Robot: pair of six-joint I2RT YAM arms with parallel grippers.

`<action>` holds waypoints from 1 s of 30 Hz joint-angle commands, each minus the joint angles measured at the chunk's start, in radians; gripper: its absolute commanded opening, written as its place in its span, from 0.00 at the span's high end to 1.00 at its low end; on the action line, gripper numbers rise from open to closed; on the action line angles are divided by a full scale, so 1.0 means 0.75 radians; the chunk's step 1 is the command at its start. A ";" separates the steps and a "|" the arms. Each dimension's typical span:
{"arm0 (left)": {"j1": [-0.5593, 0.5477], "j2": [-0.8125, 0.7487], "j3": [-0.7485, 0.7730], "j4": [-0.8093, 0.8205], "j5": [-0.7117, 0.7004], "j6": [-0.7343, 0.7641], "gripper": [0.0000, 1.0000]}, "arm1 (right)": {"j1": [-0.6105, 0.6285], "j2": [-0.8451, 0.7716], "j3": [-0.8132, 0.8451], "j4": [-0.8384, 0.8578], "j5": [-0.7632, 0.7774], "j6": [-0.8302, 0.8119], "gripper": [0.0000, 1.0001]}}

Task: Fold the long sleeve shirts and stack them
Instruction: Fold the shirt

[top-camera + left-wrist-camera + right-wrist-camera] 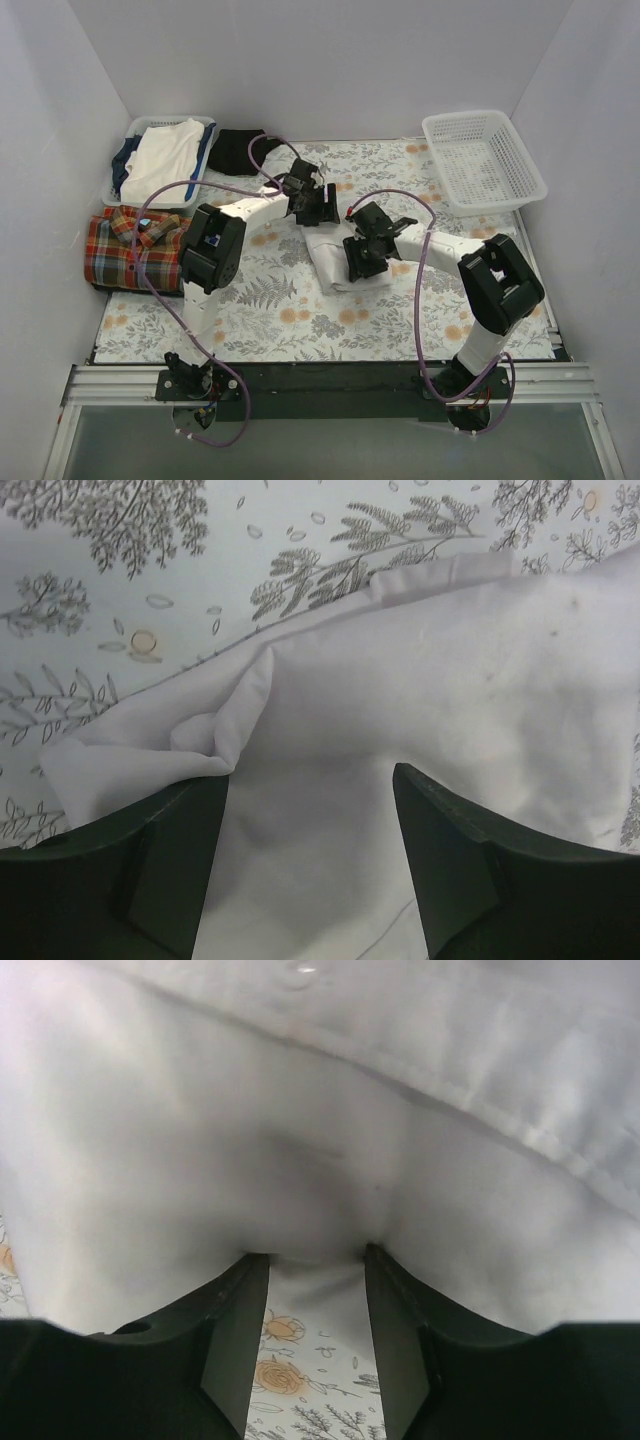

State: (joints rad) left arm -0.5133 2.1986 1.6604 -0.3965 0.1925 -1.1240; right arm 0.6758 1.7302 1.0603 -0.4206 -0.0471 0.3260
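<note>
A white long sleeve shirt (325, 268) lies folded in a small bundle at the middle of the flowered cloth. My left gripper (318, 212) rests on its far left corner, open, with flat white fabric (450, 660) between the spread fingers (310, 780). My right gripper (363, 258) is at the bundle's right side, its fingers apart (314, 1255). The shirt's edge (200, 1130) lies beneath both of its fingertips, and the cloth's print shows between them. The plaid long sleeve shirt (135, 250) lies folded at the table's left edge.
A grey basket (135, 128) at the back left holds a white and blue garment. A small black garment (238, 150) lies beside it. An empty white basket (482, 160) stands at the back right. White walls close in three sides.
</note>
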 commanded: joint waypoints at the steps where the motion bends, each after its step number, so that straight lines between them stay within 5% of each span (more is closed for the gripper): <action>1: 0.018 -0.200 -0.238 0.001 -0.081 0.053 0.33 | -0.087 -0.028 -0.088 -0.147 0.163 0.034 0.48; 9: 0.018 -0.438 -0.497 0.011 -0.060 0.075 0.32 | -0.287 0.004 -0.017 -0.167 0.184 -0.001 0.48; 16: 0.016 -0.573 -0.674 0.011 0.073 0.087 0.35 | -0.341 0.204 0.308 -0.171 0.159 -0.060 0.48; 22: 0.018 -0.675 -0.557 -0.064 -0.031 0.130 0.35 | -0.341 0.191 0.511 -0.194 0.167 -0.066 0.48; 30: 0.016 -0.631 -0.269 -0.085 -0.079 0.141 0.31 | -0.247 -0.061 0.486 -0.216 0.163 -0.091 0.48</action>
State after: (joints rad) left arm -0.5056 1.7481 1.3529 -0.4530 0.1619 -1.0393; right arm 0.4412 1.7947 1.3979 -0.5709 0.0811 0.2798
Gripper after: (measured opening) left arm 0.685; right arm 0.523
